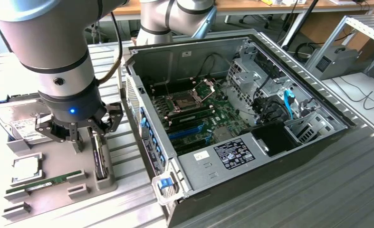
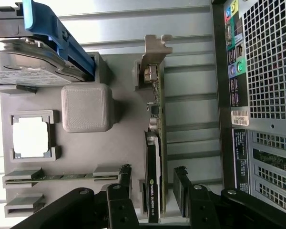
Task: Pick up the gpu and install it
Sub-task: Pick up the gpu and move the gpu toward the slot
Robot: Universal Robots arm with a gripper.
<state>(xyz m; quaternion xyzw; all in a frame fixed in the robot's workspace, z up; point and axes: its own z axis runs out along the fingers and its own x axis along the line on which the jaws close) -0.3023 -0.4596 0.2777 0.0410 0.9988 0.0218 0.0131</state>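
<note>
The gpu (image 2: 153, 176) is a thin black card with a pale metal bracket (image 2: 155, 52) at one end. It stands on edge in a slot of the grey holder tray (image 2: 86, 157), and also shows as a dark strip (image 1: 99, 159) in the exterior view. My gripper (image 2: 153, 175) is open just above it, with one finger (image 2: 126, 177) on each side of the card's unbracketed end and a gap to each. In the exterior view the gripper (image 1: 90, 137) hangs low over the tray (image 1: 53, 166), at that view's left of the computer.
The open computer case (image 1: 237, 152) lies at the exterior view's right of the tray, motherboard (image 1: 199, 118) exposed. On the tray sit a hard drive (image 2: 28, 71) with a blue bracket, a processor chip (image 2: 31, 136), a green memory stick (image 2: 62, 176) and a grey block (image 2: 87, 107).
</note>
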